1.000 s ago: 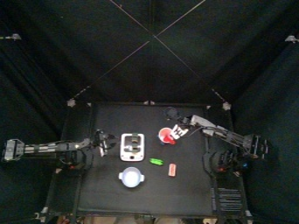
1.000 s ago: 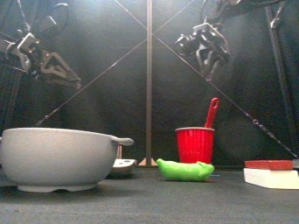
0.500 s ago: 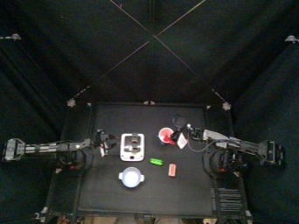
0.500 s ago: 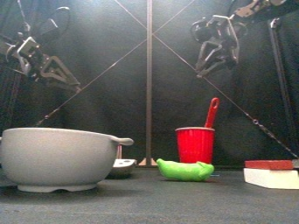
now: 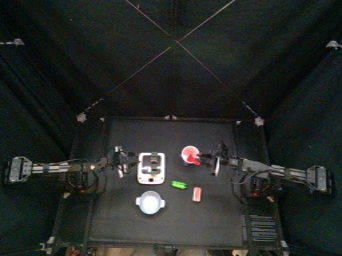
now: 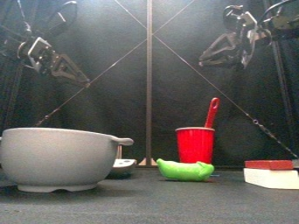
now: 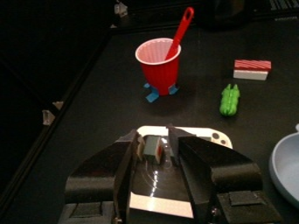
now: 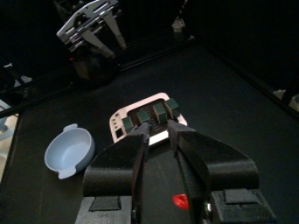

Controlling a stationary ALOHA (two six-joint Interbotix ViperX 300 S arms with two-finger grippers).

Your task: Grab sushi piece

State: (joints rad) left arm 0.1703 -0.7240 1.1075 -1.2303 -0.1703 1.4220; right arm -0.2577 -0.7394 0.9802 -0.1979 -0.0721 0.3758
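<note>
the left end effector (image 7: 169, 144) hangs above the counter (image 5: 120, 135) with its jaws spread and nothing between them. in the top view it sits just beside the left end of the white tray (image 5: 151, 168), and in the front view it is high over the grey bowl (image 6: 65, 157), touching nothing. the right end effector (image 6: 233, 44) is also raised well off the counter, on the other side of the tray and near the red cup (image 5: 191, 155). whether it is spread or pressed together i cannot tell, and nothing shows in its hold.

the sushi piece (image 8: 156, 110), small, dark and block-shaped, lies in the white tray with a second one like it beside it. both end effectors are apart from it. the left wrist view looks down on the same tray just past its own jaws, and the right wrist view shows the tray ahead with the bowl off to one side and the left arm beyond.

the red cup stands upright near the tray with a red spoon (image 7: 184, 26) leaning in it. the small green piece (image 7: 230, 99) lies on the counter between the cup and the bowl, and the red-orange block (image 7: 253, 69) lies a little farther along. in the front view the block (image 6: 271, 173) is red on top and white below.
</note>
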